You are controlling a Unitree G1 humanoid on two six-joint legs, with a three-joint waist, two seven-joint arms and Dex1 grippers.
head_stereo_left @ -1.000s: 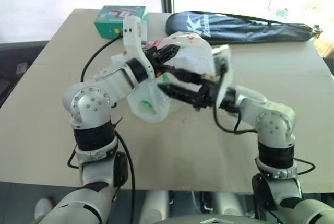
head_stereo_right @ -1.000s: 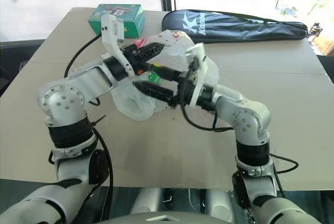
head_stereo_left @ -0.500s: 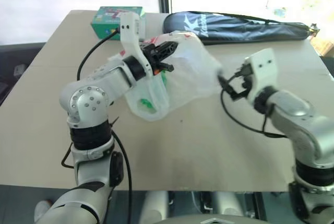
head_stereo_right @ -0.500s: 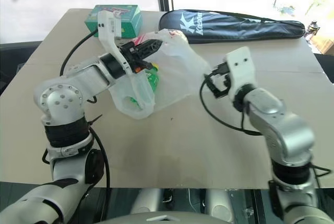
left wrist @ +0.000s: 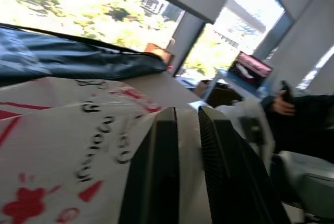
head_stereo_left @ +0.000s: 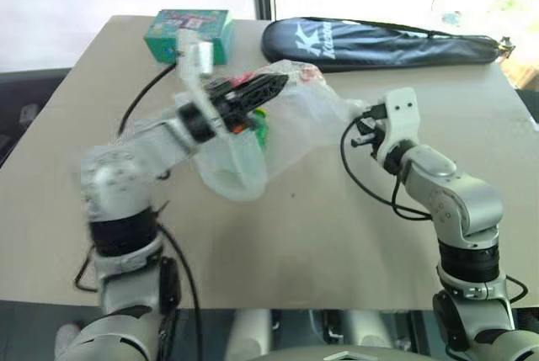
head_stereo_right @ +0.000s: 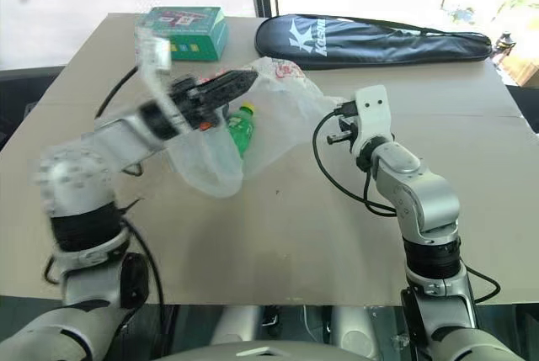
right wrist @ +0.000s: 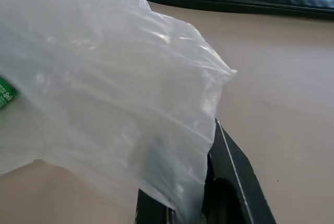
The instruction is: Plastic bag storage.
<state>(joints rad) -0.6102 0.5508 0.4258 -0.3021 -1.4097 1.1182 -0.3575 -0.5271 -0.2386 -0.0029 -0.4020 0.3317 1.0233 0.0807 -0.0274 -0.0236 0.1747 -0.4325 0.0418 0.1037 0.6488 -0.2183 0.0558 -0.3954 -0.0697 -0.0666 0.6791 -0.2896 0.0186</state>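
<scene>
A: Where does the plastic bag [head_stereo_right: 253, 125] lie relative to the two arms?

B: It is stretched between them over the middle of the tabletop [head_stereo_right: 278, 235]. Its long axis runs left to right, from the left end effector [head_stereo_right: 226, 85] at the bag's far-left top edge across to the right end effector [head_stereo_right: 338, 122] at its right corner.

A: Are both gripping it?

B: The right end effector is closed on the right corner; in the right wrist view the film [right wrist: 130, 78] is bunched between its black fingers [right wrist: 232, 177]. The left one has its fingers [left wrist: 156, 177] close together with printed film against them, but I cannot tell whether they are clamped or have slackened.

A: Which arm is nearer the bulk of the bag?

B: The left. The sagging belly hangs just below it, down to the tabletop, while the right holds only a drawn-out tip.

A: Anything inside?

B: A green bottle [head_stereo_right: 242, 126] shows through the film, lying in the left half.

A: And around it?

B: A green box [head_stereo_right: 184, 31] at the far left and a long black racket cover [head_stereo_right: 370, 39] along the far edge, both apart from the bag.
</scene>
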